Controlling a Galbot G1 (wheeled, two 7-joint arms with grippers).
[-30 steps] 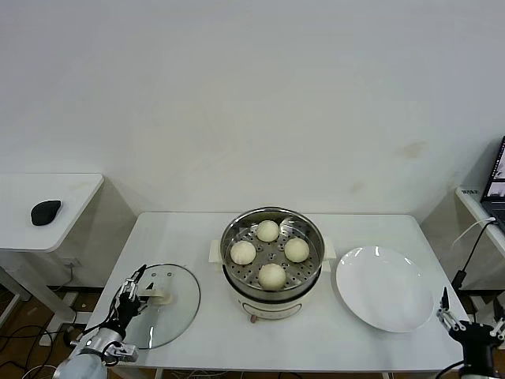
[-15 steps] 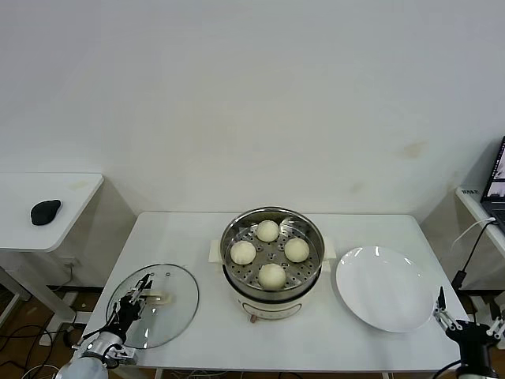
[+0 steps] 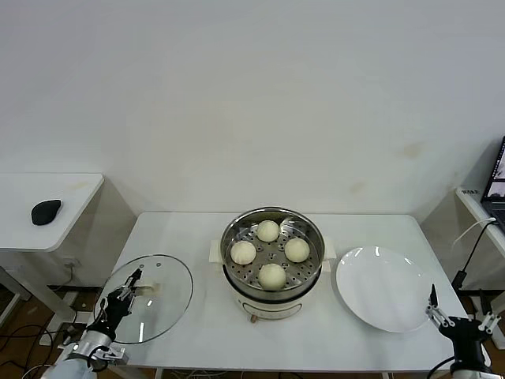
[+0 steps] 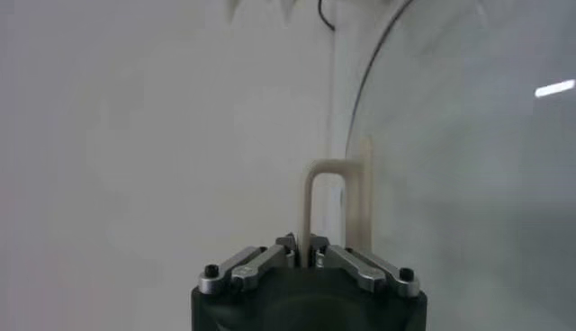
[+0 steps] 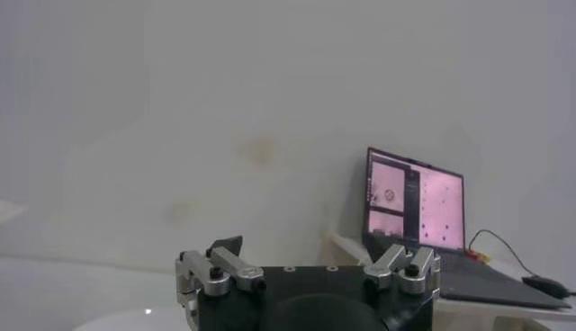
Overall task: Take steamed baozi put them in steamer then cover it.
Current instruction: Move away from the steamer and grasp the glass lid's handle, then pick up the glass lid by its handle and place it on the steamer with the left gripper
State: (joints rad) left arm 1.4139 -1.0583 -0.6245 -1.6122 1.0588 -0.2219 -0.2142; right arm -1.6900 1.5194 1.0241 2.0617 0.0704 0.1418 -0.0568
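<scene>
Several cream-white baozi (image 3: 272, 275) sit on the perforated tray inside the steel steamer (image 3: 229, 237) at the table's middle. The glass cover (image 3: 162, 304) is at the table's front left corner, raised and tilted, partly past the edge. My left gripper (image 3: 130, 286) is shut on the cover's cream handle (image 3: 150, 289). In the left wrist view the thin handle (image 4: 335, 193) runs between the closed left gripper (image 4: 305, 252), with the cover's glass (image 4: 450, 135) beyond. My right gripper (image 3: 458, 324) hangs open off the table's front right corner, holding nothing; the right wrist view shows this right gripper (image 5: 310, 259) with fingers spread.
A flat white plate (image 3: 383, 288) lies right of the steamer. A side table with a black mouse (image 3: 46, 211) stands at the left. A laptop (image 5: 414, 202) and cables sit on a stand at the right.
My left gripper has closed on the cover's handle, and the cover has come up and shifted left toward the table edge. The right gripper has drifted slightly left.
</scene>
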